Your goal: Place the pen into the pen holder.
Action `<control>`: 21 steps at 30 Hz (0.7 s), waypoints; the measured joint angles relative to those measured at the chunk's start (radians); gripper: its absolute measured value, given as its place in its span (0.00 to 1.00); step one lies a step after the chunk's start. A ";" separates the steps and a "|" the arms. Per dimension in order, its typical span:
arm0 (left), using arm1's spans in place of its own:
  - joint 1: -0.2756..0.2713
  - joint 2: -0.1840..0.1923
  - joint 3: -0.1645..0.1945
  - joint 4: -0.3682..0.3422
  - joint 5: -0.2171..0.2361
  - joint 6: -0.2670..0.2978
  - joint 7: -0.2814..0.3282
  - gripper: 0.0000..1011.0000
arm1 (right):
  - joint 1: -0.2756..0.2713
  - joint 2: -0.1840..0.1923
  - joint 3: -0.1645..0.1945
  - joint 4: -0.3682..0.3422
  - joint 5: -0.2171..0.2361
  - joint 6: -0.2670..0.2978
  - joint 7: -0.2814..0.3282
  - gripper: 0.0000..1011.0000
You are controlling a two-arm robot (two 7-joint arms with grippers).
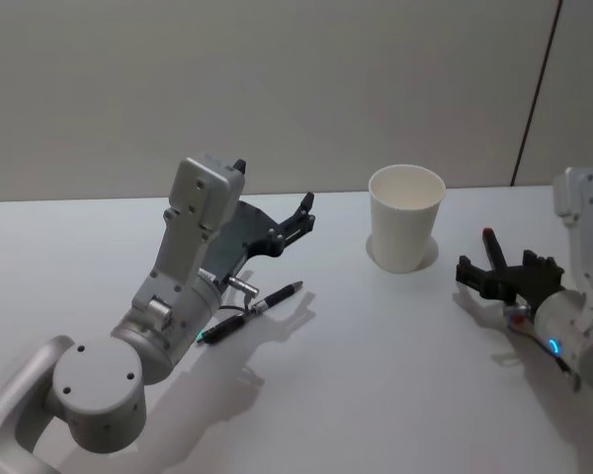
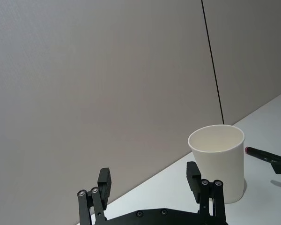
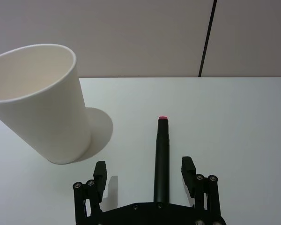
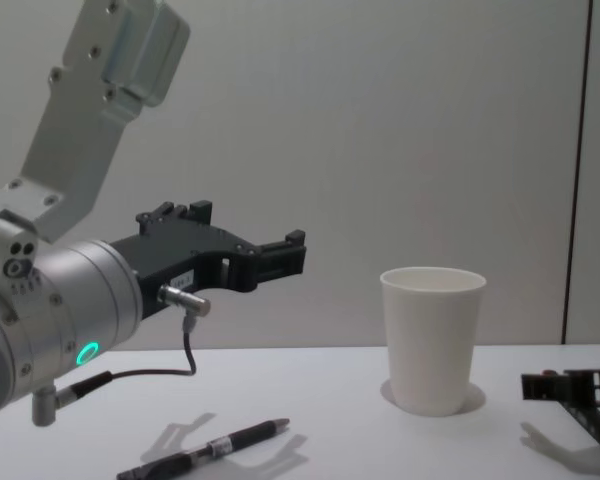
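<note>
Around the left gripper (image 2: 149,180), hanging above a white table (image 1: 376,395) in front of a plain grey wall (image 1: 277,79). Off to its right, low by the tabletop and beyond the cup: the right gripper (image 3: 144,165), moving and spread wide, with a dark red-tipped rod (image 3: 161,154) lying along its middle, clear of both fingertips. Between left claw and cup, just tabletop.

Below the left claw and back toward its wrist, flat on the table: the pen (image 1: 252,310), black with a silver band, touched by neither finger. Ahead of the claw and to its right, well apart: the pen holder (image 1: 405,229), a white paper cup standing upright with its mouth facing up.

Left fingers (image 2: 104,182) spread wide, gripping nothing and touching nothing.
</note>
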 joint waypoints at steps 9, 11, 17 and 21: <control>0.000 0.000 0.000 0.000 0.000 0.000 0.000 0.99 | 0.022 -0.027 -0.011 0.048 -0.021 0.006 -0.033 0.99; 0.000 0.000 0.000 0.000 0.000 0.000 0.000 0.99 | 0.025 -0.031 -0.011 0.054 -0.024 0.005 -0.042 0.99; 0.000 0.000 0.000 0.000 0.000 0.000 0.000 0.99 | 0.032 -0.043 -0.012 0.076 -0.033 -0.001 -0.068 0.99; 0.000 0.000 0.000 0.000 0.000 0.000 0.000 0.99 | 0.036 -0.050 -0.013 0.089 -0.039 -0.006 -0.081 0.99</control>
